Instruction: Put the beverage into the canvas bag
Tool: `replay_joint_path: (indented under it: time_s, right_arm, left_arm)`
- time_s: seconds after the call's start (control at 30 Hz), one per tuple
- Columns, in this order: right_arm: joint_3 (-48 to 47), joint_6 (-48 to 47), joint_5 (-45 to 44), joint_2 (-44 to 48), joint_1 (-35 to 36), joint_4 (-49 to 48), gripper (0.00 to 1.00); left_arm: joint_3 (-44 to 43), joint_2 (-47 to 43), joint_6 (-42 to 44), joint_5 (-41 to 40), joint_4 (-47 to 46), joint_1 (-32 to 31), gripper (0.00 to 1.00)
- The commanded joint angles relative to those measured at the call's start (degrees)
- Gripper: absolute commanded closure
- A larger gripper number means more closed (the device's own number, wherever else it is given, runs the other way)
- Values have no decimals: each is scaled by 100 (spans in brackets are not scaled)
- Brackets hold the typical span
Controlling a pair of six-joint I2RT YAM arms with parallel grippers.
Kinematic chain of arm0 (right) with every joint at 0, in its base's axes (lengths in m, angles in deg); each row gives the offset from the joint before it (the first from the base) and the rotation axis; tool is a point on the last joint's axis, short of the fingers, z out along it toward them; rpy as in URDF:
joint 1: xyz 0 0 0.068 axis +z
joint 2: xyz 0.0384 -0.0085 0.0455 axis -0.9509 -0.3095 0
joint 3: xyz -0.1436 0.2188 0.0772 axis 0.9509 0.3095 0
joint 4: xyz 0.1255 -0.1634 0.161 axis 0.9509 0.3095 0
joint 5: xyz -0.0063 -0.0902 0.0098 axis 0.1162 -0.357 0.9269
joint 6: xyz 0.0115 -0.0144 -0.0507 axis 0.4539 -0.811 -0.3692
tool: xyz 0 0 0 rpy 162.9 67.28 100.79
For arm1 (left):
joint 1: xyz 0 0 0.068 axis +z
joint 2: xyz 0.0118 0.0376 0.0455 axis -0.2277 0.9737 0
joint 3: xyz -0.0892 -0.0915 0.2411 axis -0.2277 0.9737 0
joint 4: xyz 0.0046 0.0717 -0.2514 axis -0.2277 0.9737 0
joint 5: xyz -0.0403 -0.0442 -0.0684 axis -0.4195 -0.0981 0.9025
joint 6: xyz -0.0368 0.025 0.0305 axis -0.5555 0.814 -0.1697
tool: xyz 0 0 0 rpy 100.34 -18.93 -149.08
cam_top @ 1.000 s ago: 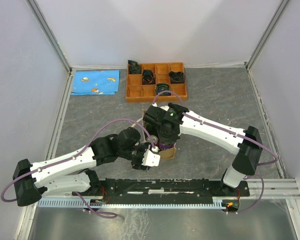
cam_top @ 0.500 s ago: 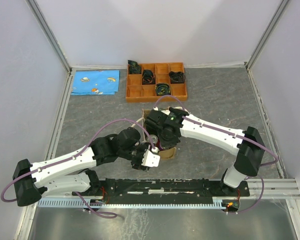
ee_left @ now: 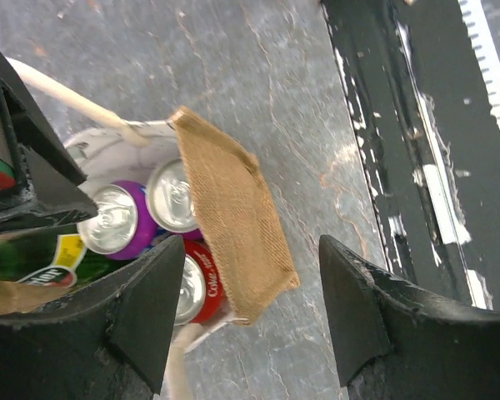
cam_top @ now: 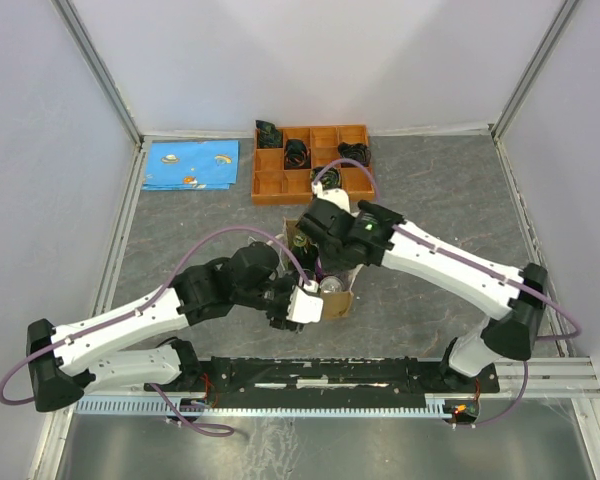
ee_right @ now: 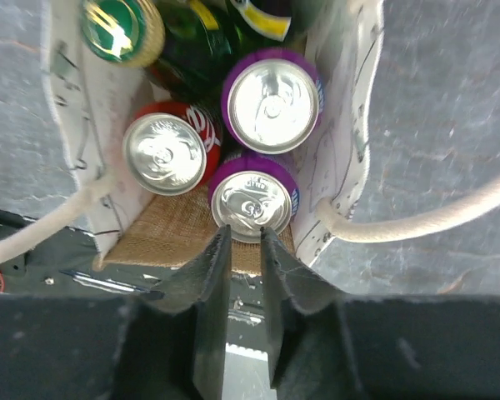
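Observation:
The canvas bag (cam_top: 340,303) stands open on the grey table between my arms. In the right wrist view its tan cloth (ee_right: 179,237) and white lining surround two purple cans (ee_right: 271,102) (ee_right: 252,204), a red Coke can (ee_right: 165,154) and a green bottle with a gold cap (ee_right: 121,29). My right gripper (ee_right: 243,232) hangs above the bag's near edge, its jaws almost together with nothing between them. My left gripper (ee_left: 250,308) is open, its jaws on either side of the bag's tan corner (ee_left: 233,242) without touching it.
The bag's cream rope handles (ee_right: 417,221) hang loose outside it. An orange compartment tray (cam_top: 315,160) with dark items stands at the back. A blue patterned sheet (cam_top: 190,165) lies at the back left. A black rail (cam_top: 310,375) runs along the near edge.
My right gripper has lifted out of the bag and drawn back toward the far side. My left arm has shifted slightly forward beside the bag.

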Motion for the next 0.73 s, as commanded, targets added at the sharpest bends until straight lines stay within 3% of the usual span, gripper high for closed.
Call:
replay_joint_path:
  time_s: [0.0,0.2,0.33,0.5,0.6,0.7]
  right_arm:
    - [-421,-75,-613,488,-30,-64,68]
    - [46,-114,-727,1107,-37,-730,34]
    - [421,48,-859,1578,-39,-1083,18]
    - [386,438,-1206,1738,-39,-550,4]
    - [582,611,-1333,1833,-37,-301,1]
    - [813,687,-1378,1990,-39,-354,1]
  left_arm:
    - [-590,61,-485,101,-257,-51,27]
    - [-947,117,-1256,-288,-581,-32,22]
    - [-1043,65,-2128,-531,-735,191,18]
    - [-899,-109,-3583,-449,-905,1223,16]
    - [-710,-219,-4295,-396,-1087,2370,16]
    - [-558,-274,-4557,-431,-1167,2925,16]
